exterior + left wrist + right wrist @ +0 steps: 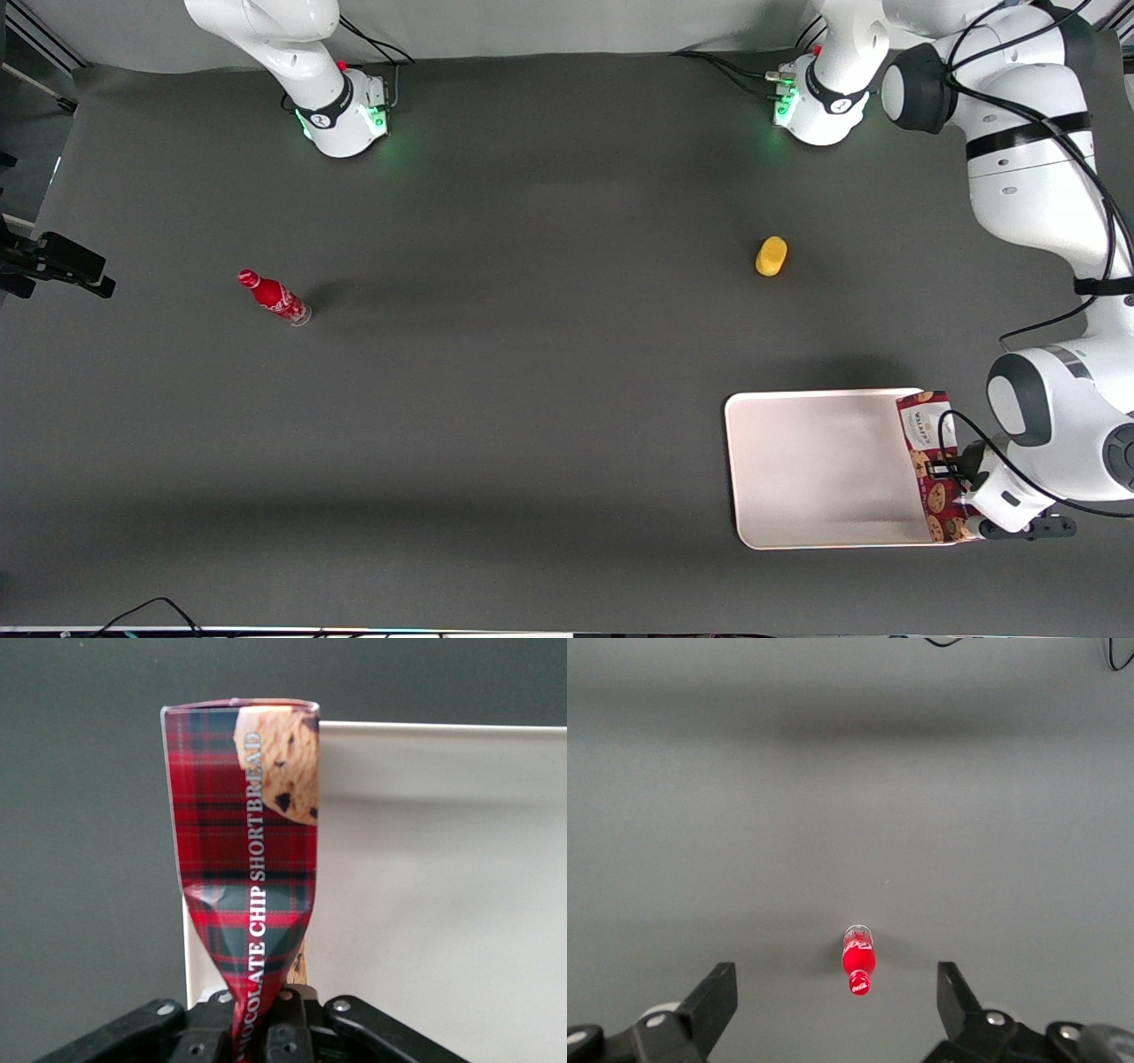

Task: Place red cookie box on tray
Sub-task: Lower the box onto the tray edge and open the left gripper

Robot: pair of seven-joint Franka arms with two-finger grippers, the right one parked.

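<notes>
The red cookie box point(930, 461) is a long dark-red plaid carton with cookie pictures. It hangs over the edge of the off-white tray point(815, 470) that lies toward the working arm's end of the table. My left gripper point(950, 468) is shut on the box near its middle, and the carton is pinched and creased there. In the left wrist view the box point(248, 859) runs away from the gripper point(257, 1028) along the tray's rim point(425, 726), part over the tray and part over the dark table.
A yellow oval object point(771, 256) lies on the table farther from the front camera than the tray. A small red soda bottle point(273, 298) stands toward the parked arm's end of the table; it also shows in the right wrist view point(858, 960).
</notes>
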